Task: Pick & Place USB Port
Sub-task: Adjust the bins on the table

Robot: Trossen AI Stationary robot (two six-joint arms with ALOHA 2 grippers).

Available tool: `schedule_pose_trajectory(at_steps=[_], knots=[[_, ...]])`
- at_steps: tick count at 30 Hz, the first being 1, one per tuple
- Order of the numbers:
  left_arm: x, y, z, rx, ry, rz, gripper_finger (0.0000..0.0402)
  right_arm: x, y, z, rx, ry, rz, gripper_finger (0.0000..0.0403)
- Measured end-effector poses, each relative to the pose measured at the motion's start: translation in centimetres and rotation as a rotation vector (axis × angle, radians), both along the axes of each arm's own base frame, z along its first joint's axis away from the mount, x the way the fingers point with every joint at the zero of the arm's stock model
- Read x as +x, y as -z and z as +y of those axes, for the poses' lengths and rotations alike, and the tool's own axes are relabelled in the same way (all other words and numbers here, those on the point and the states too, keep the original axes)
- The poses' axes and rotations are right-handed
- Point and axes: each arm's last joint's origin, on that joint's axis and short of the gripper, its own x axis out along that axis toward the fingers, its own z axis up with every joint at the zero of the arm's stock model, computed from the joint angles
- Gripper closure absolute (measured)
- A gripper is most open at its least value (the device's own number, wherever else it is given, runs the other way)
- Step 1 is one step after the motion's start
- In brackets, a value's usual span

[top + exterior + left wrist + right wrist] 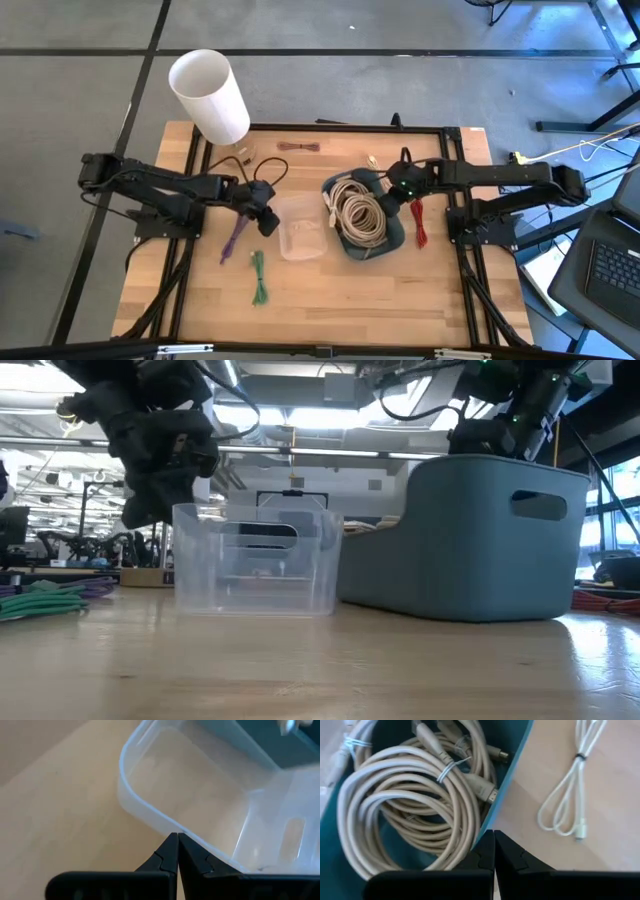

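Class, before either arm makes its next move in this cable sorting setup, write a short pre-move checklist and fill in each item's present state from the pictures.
1. Left end effector shut and holding nothing: ok, fingers meet over the clear tub's rim.
2. Right end effector shut and holding nothing: ok, it sits over the blue bin's edge.
3. Clear tub free to receive an item: ok, nothing shows inside it.
4. Beige cables are in the bin: ok, coiled and tied.
5. Loose white cable clear of the bin: ok, it lies on the table beside it.
6. Which cable has the USB plug: cannot tell.
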Motion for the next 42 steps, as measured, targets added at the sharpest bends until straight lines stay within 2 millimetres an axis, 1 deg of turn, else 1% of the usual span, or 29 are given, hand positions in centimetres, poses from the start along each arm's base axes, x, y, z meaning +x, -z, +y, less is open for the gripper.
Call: schedule_pose_trajectory(at_steps=[7,24,32,37,42], knots=[[0.3,-0.3,1.1,0.017,-0.022,-0.047,0.0400,0.7,-0.3,1.5,0.043,0.020,-0.074,0.0403],[0.1,-0.3,2.6,0.039,0.056,-0.060,0.0400,0.6,-0.3,4.7,0.122,0.090,-0.097,0.0403],[-0.1,-0.3,3.7,0.067,0.064,-0.063,0.0400,0.4,-0.4,6.5,0.126,0.121,-0.122,0.0403],[-0.1,-0.4,4.1,0.076,0.070,-0.066,0.0400,0.2,-0.3,6.7,0.087,0.151,-0.127,0.0403],[-0.1,-0.4,3.9,0.075,0.076,-0.066,0.0400,0.1,-0.2,6.5,0.065,0.153,-0.105,0.0403]])
